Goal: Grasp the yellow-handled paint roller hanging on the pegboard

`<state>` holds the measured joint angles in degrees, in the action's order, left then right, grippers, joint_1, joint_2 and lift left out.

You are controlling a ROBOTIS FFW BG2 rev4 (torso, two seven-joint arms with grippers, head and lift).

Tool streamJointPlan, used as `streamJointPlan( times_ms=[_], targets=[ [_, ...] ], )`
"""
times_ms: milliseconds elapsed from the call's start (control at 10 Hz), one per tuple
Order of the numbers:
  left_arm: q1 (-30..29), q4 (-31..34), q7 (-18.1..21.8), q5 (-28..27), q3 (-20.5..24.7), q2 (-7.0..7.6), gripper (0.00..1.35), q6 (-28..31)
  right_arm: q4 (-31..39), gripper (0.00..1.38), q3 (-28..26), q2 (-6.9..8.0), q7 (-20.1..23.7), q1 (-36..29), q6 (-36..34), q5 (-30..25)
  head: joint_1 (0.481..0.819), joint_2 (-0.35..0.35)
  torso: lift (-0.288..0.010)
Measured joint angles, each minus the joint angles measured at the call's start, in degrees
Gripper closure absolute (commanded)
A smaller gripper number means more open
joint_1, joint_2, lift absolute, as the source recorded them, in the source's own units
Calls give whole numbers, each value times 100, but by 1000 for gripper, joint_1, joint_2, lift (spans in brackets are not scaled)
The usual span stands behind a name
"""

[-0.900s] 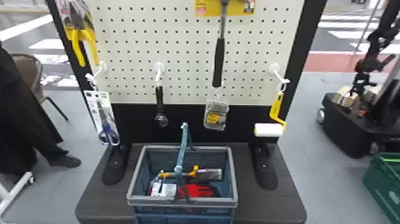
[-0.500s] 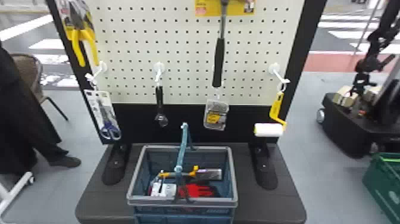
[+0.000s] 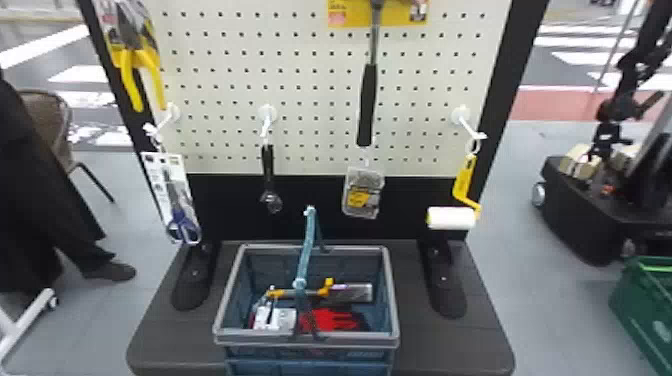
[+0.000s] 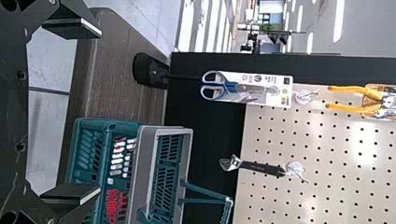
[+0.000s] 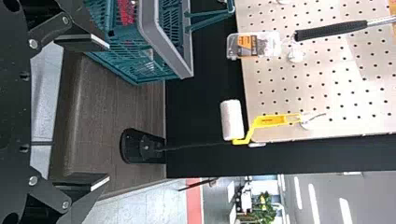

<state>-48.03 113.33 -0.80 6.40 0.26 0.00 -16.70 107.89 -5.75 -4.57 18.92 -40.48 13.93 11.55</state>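
In the head view, the yellow-handled paint roller with its white sleeve (image 3: 462, 182) hangs from a white plastic hook (image 3: 469, 129) at about 4 o'clock on the cream perforated pegboard (image 3: 310, 100). It sits close against the black frame post (image 3: 505, 100), and its sleeve is just above the dark tabletop (image 3: 450, 350). We judge the loop on the hook to be the weak point. A sideways nudge could set the roller swinging or lift it off, so that it drops onto the table or past its edge. The post at the roller's 3 o'clock also leaves little room for a finger there. The grey-rimmed blue basket (image 3: 306, 338) stands at the roller's 8 o'clock, well apart.

In the left wrist view, the left gripper (image 4: 70, 112) has its two flat fingers spread wide with nothing between them. It faces the board's far side, where the carded blue-handled scissors (image 4: 247, 88) hang. We see little risk from this arm where it is.

In the right wrist view, the right gripper (image 5: 79, 112) is likewise spread and empty. It points at the board with the roller (image 5: 273, 121) ahead of it and well apart. We judge that closing on the soft sleeve or the thin bent frame, rather than on the handle, would give a poor hold. A skewed approach might also catch the hook (image 5: 310, 120).
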Motion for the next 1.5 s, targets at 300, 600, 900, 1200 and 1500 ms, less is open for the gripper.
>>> streamJointPlan(
  times_ms=[300,600,900,1200,1500],
  targets=[
    [-8,1,-3,10,-1,0,140,16,656,242,-195,-204,322,258,-838,-31,549,0,-100],
    [37,-1,-1,3,-22,4,140,57,361,222,-507,-384,913,1326,-1319,-132,549,0,-100],
    [64,-3,0,6,-27,17,140,90,373,206,-857,-392,1206,2317,-1769,-461,549,0,-100],
    [109,-4,0,-1,-34,25,140,128,-82,194,-1017,-581,1358,3161,-1986,-628,549,0,-100],
    [206,-10,1,-21,-65,46,140,164,-1542,186,-1020,-777,2013,4274,-1993,-508,549,0,-100]
  ],
)
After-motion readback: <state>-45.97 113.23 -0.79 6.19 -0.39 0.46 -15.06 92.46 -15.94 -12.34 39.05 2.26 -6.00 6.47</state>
